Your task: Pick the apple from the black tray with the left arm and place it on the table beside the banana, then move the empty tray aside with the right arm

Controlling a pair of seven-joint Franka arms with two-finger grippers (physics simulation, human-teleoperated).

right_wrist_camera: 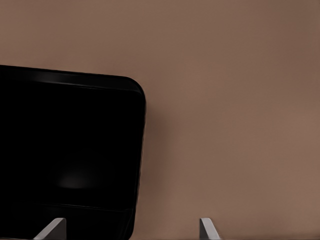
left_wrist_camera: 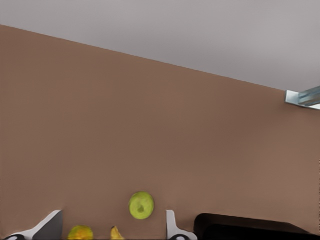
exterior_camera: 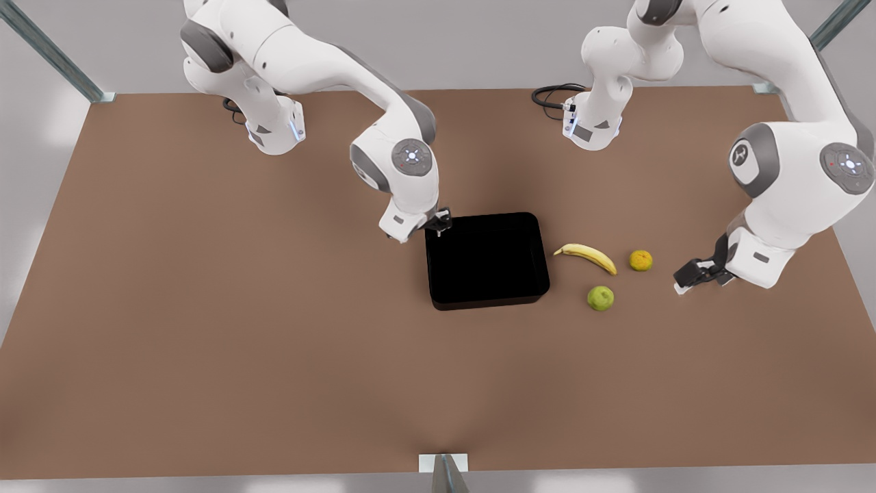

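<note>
**Op:** Where's the apple?

**Me:** The apple (exterior_camera: 600, 298) is on the table (exterior_camera: 205, 308), out of the black tray (exterior_camera: 487, 301). It sits just off the tray's corner on the front view's right, on the near-edge side. The banana (exterior_camera: 587, 257) is beside it, on the side twd the table's far edge, not touching. A small orange fruit (exterior_camera: 640, 260) lies past the banana's tip, twd the front view's right.

**Op:** Left jaws?

**Me:** My left gripper (exterior_camera: 686, 282) hangs low over the table, beyond the orange fruit on the front view's right and apart from all 3 fruits. Jaws are spread wide w/ nothing btwn them. In the left wrist view my fingers (left_wrist_camera: 171, 222) frame the apple, w/ the tray further over.

**Op:** Right jaws?

**Me:** My right gripper (exterior_camera: 440, 228) is at the tray's far corner on the front view's left, right by the rim. Jaws are spread too and grip nothing. Can't tell if a tip touches the rim.

**Op:** And the tray?

**Me:** Approx mid-table, flat, nothing in it.
</note>
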